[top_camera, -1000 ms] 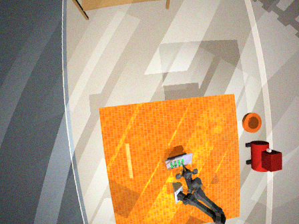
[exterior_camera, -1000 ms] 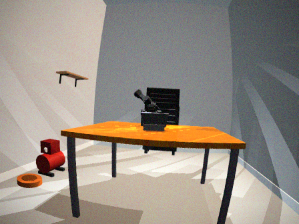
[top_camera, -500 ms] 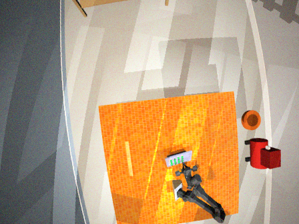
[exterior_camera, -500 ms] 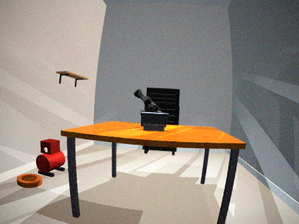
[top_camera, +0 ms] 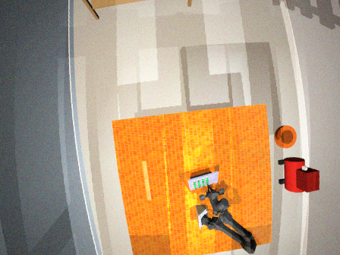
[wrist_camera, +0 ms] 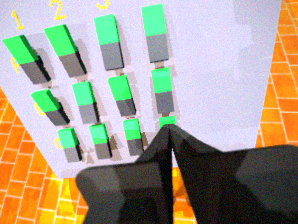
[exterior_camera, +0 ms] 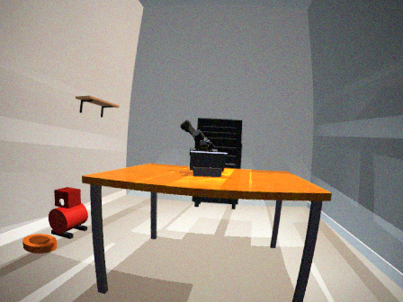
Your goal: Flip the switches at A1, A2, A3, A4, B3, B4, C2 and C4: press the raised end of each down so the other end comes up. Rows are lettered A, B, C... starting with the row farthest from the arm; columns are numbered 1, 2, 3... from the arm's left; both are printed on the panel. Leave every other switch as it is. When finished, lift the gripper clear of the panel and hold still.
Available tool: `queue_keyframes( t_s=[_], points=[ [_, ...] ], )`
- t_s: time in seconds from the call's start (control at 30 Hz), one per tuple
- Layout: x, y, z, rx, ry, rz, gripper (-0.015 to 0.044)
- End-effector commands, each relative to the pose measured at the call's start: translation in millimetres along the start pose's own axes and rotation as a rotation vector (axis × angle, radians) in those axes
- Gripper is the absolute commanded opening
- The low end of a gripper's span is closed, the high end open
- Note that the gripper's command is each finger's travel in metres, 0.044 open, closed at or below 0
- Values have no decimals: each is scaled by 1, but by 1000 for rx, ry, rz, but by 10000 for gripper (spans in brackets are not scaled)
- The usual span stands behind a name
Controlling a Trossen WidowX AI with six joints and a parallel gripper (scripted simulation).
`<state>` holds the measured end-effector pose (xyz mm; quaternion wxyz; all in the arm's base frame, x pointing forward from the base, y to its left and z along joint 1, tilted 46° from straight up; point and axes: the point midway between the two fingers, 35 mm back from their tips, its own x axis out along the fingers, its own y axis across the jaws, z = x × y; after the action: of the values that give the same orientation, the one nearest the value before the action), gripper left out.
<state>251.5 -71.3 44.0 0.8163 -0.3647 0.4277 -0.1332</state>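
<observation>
The light grey switch panel (wrist_camera: 220, 65) (top_camera: 215, 177) carries rows of green-and-grey rocker switches. In the wrist view, row A is at the top: A1 (wrist_camera: 27, 60), A2 (wrist_camera: 66, 51), A3 (wrist_camera: 109, 42), A4 (wrist_camera: 155, 33). Below are B3 (wrist_camera: 122, 95) and B4 (wrist_camera: 162, 90), then C2 (wrist_camera: 100, 141). My gripper (wrist_camera: 168, 128) (top_camera: 208, 186) is shut and empty. Its tips are over or at C4 (wrist_camera: 167, 120), whose green end shows and whose grey end is hidden. Contact and the raised ends are hard to tell.
The panel stands on an orange table (top_camera: 144, 144) (exterior_camera: 270, 182). B1 (wrist_camera: 50, 107), B2 (wrist_camera: 86, 102), C1 (wrist_camera: 69, 145) and C3 (wrist_camera: 133, 136) sit beside the task's switches, with C3 just left of my fingers. A red machine (top_camera: 294, 174) (exterior_camera: 67, 217) stands on the floor.
</observation>
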Motion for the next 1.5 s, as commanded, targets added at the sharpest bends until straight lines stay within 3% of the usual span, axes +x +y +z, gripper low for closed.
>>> queue_keyframes(
  t_s=[0.0, 1.07, 1.47],
  points=[
    [1, 0, 0, -2, -3, 2, 0],
    [5, 0, 1, -2, -3, 2, 0],
    [-60, 0, -2, -3, -27, 5, 0]
  ],
)
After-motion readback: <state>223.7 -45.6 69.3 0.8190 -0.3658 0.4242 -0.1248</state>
